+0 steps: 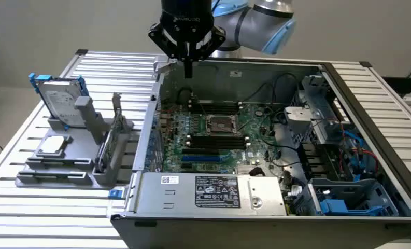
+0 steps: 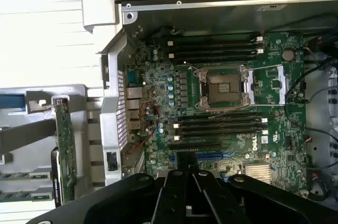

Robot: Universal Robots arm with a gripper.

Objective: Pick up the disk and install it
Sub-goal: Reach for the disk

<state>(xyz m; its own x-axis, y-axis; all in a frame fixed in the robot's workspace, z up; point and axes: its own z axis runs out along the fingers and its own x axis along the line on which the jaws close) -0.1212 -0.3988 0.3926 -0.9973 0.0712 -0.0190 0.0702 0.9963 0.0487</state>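
My jaws hang closed and empty above the back wall of the open computer case (image 1: pixel 274 70); the disk (image 1: pixel 58 101) stands upright in the grey rack (image 1: pixel 60 174), well apart.

Lower part of disk (image 1: pixel 57 97) behind grey rack (image 1: pixel 87 120); power supply label (image 1: pixel 217 191) illegibly small.

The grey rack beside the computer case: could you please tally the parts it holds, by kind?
Silver-grey rectangular hard drive in blue plastic rails: 1
Small square silver processor: 1
Green circuit card: 1
Total: 3
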